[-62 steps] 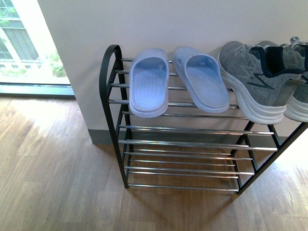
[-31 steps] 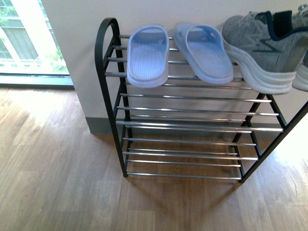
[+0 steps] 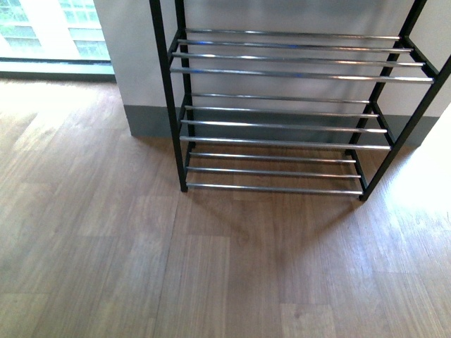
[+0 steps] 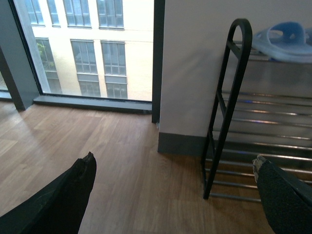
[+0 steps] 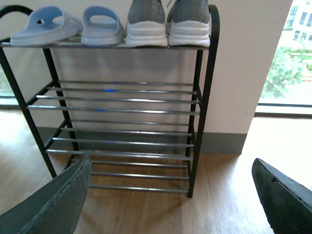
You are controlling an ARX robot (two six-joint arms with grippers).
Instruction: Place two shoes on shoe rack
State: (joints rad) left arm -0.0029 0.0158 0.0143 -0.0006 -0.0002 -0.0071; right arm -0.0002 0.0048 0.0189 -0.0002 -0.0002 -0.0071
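Note:
The black shoe rack [image 5: 203, 87] stands against the wall, and two grey sneakers [image 5: 146, 22] [image 5: 189, 22] with white soles rest side by side on its top tier. Two pale blue slides [image 5: 46, 24] [image 5: 102, 23] lie beside them on the same tier. In the front view only the rack's lower tiers [image 3: 282, 144] show. One slide [image 4: 285, 39] appears on top of the rack [image 4: 229, 97] in the left wrist view. My right gripper [image 5: 170, 170] is open and empty, back from the rack over the floor. My left gripper [image 4: 173, 163] is open and empty, off the rack's left end.
Wood floor [image 3: 141, 267] spreads in front of the rack. A white wall with a grey skirting board [image 3: 144, 120] runs behind it. Floor-length windows [image 4: 92, 48] [image 5: 287, 58] flank the wall on both sides.
The front view has tilted downward. The top tier with the slides and sneakers has left its frame, and only the lower tiers and floor remain.

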